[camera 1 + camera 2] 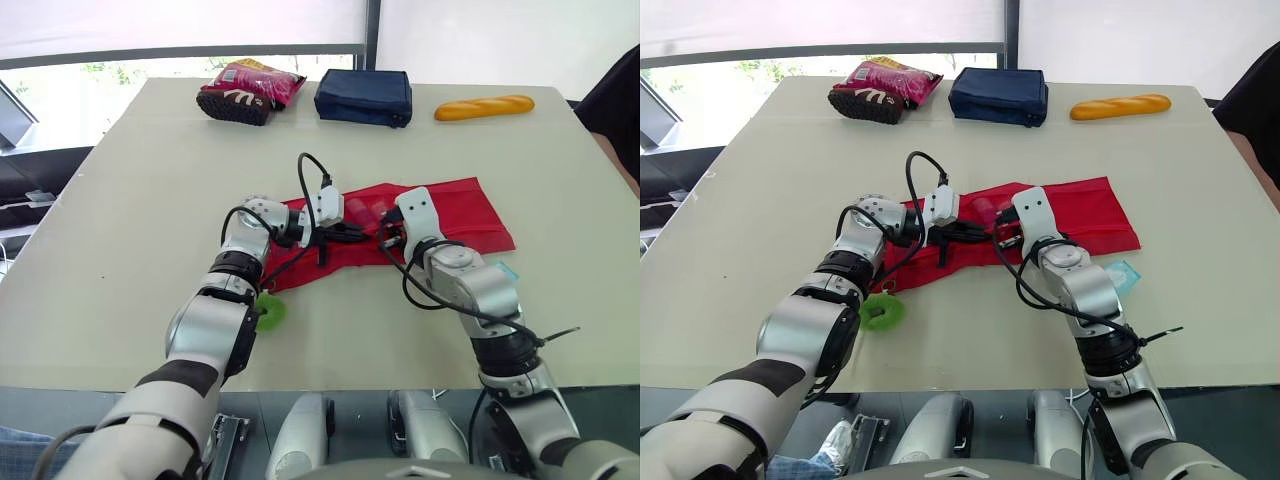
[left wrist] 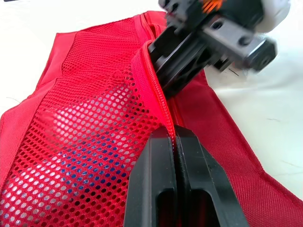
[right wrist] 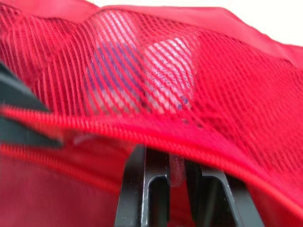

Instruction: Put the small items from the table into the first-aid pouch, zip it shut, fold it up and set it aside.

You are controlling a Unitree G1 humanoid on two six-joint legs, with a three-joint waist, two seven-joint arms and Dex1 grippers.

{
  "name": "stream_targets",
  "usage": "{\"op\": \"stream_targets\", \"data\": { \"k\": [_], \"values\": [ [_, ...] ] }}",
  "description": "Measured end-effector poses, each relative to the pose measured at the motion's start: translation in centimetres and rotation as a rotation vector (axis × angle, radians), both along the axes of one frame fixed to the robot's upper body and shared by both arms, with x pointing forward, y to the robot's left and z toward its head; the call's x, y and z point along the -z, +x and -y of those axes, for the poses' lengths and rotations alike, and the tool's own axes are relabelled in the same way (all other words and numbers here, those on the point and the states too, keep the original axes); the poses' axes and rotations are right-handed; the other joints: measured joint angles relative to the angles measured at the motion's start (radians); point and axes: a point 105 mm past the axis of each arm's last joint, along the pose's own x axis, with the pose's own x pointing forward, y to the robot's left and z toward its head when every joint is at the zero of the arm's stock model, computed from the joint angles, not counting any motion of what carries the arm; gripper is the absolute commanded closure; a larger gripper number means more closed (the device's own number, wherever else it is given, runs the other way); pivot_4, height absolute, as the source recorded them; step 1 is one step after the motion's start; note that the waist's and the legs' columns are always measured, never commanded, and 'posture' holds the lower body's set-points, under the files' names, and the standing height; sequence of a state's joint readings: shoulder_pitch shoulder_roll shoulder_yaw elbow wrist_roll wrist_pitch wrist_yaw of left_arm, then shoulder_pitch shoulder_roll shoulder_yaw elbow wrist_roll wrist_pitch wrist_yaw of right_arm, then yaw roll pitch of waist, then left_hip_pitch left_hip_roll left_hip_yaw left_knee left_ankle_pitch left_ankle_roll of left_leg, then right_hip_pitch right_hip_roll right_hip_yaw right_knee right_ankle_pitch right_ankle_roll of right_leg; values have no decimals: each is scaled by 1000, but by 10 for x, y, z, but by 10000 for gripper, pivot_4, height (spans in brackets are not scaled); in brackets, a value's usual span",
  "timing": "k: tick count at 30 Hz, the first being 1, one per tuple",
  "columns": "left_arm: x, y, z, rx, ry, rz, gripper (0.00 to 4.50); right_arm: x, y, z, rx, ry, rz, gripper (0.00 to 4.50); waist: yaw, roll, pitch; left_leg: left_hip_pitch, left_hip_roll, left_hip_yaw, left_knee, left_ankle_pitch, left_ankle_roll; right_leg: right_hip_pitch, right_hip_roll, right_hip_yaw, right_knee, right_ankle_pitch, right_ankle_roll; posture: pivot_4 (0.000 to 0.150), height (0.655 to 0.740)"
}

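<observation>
The red first-aid pouch [image 1: 440,215] lies spread flat in the middle of the table. Through its mesh pocket [image 3: 142,71] I see white and blue items inside. My left gripper [image 2: 176,137] is shut on the pouch's zipper edge, near the pouch's left half [image 1: 350,233]. My right gripper [image 1: 386,238] faces it a few centimetres away, and its fingers [image 3: 176,163] are pinched on a small thin item inside the open zipper. A green ring [image 1: 268,312] lies by my left forearm. A light blue packet [image 1: 1122,272] sits beside the pouch's right front corner.
Along the far edge of the table [image 1: 120,300] lie a pink snack bag [image 1: 248,90], a navy pouch [image 1: 364,97] and a bread roll [image 1: 484,106]. A person's dark sleeve [image 1: 615,100] shows at the right edge.
</observation>
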State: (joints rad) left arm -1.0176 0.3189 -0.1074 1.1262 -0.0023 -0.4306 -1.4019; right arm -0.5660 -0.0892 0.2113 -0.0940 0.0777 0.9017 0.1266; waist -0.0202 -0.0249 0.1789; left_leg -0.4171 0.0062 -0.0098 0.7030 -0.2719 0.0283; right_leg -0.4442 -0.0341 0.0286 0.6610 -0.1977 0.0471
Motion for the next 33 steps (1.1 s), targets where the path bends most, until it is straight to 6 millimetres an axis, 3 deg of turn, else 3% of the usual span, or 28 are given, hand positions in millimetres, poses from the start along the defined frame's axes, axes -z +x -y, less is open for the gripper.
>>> {"op": "stream_targets", "data": {
  "k": [7, 9, 10, 15, 17, 27, 29, 33],
  "values": [
    [0, -1, 0, 13, 3, 5, 45000, -2, 6, -12, -23, 54, 71, 44793, -3, 0, 0, 0, 0, 0, 0, 0, 0, 0, 0, 0, 0, 0, 0, 1500, 7105],
    [-1, -1, 0, 13, 3, 7, 45000, -4, 6, -14, -38, 64, 83, 35830, -3, 0, 0, 0, 0, 0, 0, 0, 0, 0, 0, 0, 0, 0, 0, 1500, 7105],
    [-1, -1, 0, 13, 3, 7, 45000, -4, 5, -14, -46, 63, 85, 34178, -3, 0, 0, 0, 0, 0, 0, 0, 0, 0, 0, 0, 0, 0, 0, 1500, 7105],
    [0, -1, -1, 14, 8, 5, 45000, 10, -11, -3, -88, 48, 49, 9361, -2, 0, 0, 0, 0, 0, 0, 0, 0, 0, 0, 0, 0, 0, 0, 1500, 7105],
    [1, -2, -1, 17, 9, 2, 45000, 10, -14, 1, -92, 40, 42, 1697, -2, 0, 0, 0, 0, 0, 0, 0, 0, 0, 0, 0, 0, 0, 0, 1500, 7105],
    [2, 0, -4, -2, 10, -9, 45000, -13, -68, 7, -303, 64, 58, 659, 2, 0, 0, 0, 0, -1, 0, 0, 0, 0, 0, 0, 0, 0, 0, 1500, 7105],
    [1, 1, -3, -2, 10, -5, 45000, -22, -80, 14, -338, 82, 93, 659, 4, 0, 0, 0, 0, -1, 0, 0, 0, 0, 0, 0, 0, 0, 0, 1500, 7105],
    [1, 2, -5, -14, 15, -3, 45000, -40, -104, 47, -336, 82, 188, 659, 7, 0, 0, 0, 0, 0, 0, 0, 0, 0, 0, 0, -1, -2, 3, 1500, 7105]
  ]
}}
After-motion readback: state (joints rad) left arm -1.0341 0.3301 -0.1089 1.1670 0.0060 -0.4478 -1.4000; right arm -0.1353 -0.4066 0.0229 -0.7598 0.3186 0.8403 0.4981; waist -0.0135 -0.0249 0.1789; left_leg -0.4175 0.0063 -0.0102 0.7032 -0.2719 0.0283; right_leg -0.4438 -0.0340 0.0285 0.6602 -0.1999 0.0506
